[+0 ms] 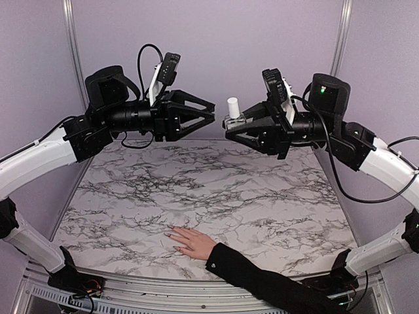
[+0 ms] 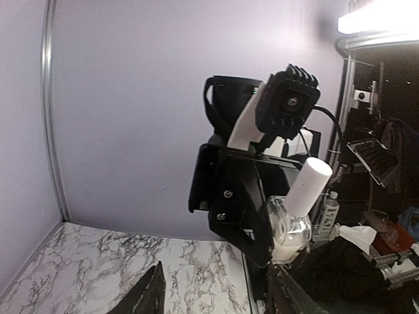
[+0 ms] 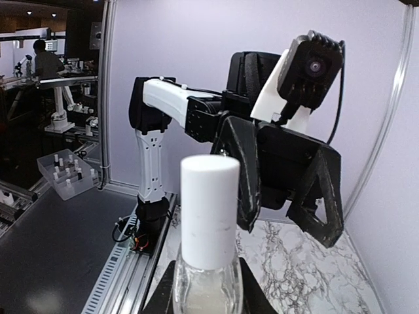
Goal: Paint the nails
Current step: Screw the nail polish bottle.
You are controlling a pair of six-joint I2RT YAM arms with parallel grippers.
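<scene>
The right gripper (image 1: 230, 125) is holding a small glass nail polish bottle (image 1: 234, 120) upright in the air, its two fingers closing on the clear body from both sides. The white cap (image 1: 232, 104) is sitting on the bottle and standing free above the fingers, I think so that the other arm can take it.

The left gripper (image 1: 211, 112) is facing the bottle from just beside it, at about the height of the cap. Its jaws are standing wide apart and are gripping nothing. It is not touching the cap.

The hand (image 1: 192, 243) is lying flat on the marble table (image 1: 275, 190), well below the bottle and closer to the arm bases, with a black sleeve (image 1: 262, 281) behind it. The fingers are spreading away from the sleeve, so the nails (image 1: 171, 232) are facing up, but they are too small here to see any polish on them.

In my judgement the painting is not yet beginning. The cap is needing to come off first, and the bottle must be staying upright so that nothing is spilling.
</scene>
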